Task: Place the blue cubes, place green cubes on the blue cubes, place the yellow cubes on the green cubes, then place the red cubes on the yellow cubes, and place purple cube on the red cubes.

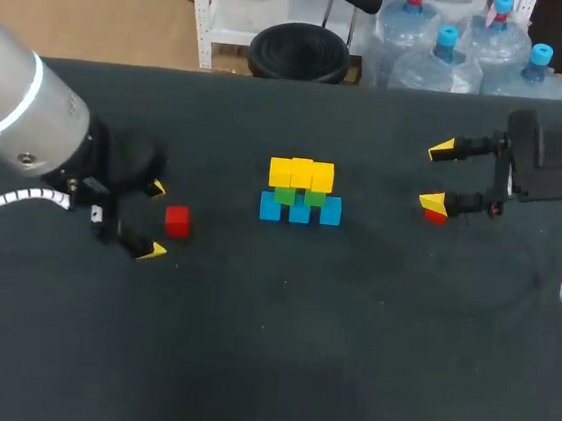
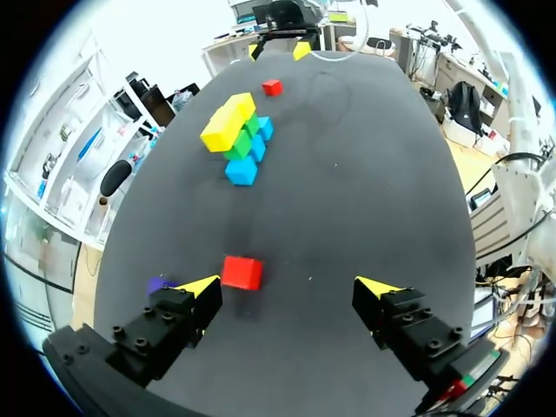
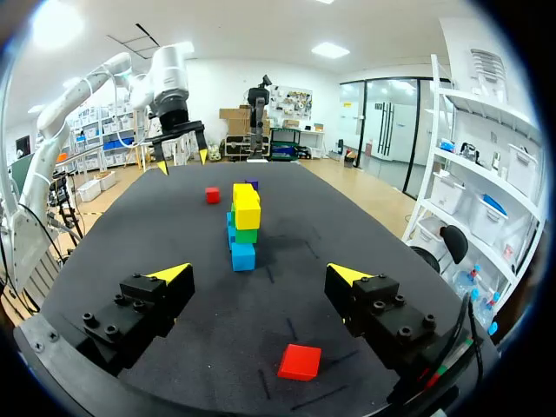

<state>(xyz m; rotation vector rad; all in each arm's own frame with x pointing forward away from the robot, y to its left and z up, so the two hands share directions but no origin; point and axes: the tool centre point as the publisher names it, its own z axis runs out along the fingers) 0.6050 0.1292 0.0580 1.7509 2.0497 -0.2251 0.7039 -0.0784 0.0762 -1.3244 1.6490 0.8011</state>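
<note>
Since blue, green and yellow rows already form a stack (image 1: pixel 301 193) mid-table, the red step is in hand. Left gripper (image 1: pixel 155 219) is wide open, a red cube (image 1: pixel 177 221) just ahead of it — right gripper (image 1: pixel 437 175) is wide open, second red cube (image 1: pixel 435 218) beneath. Next, likely: lower, close, lift onto yellow.

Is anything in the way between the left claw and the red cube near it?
Nothing visible. The red cube lies just ahead of the open left claw, with no other thing between them.
</note>
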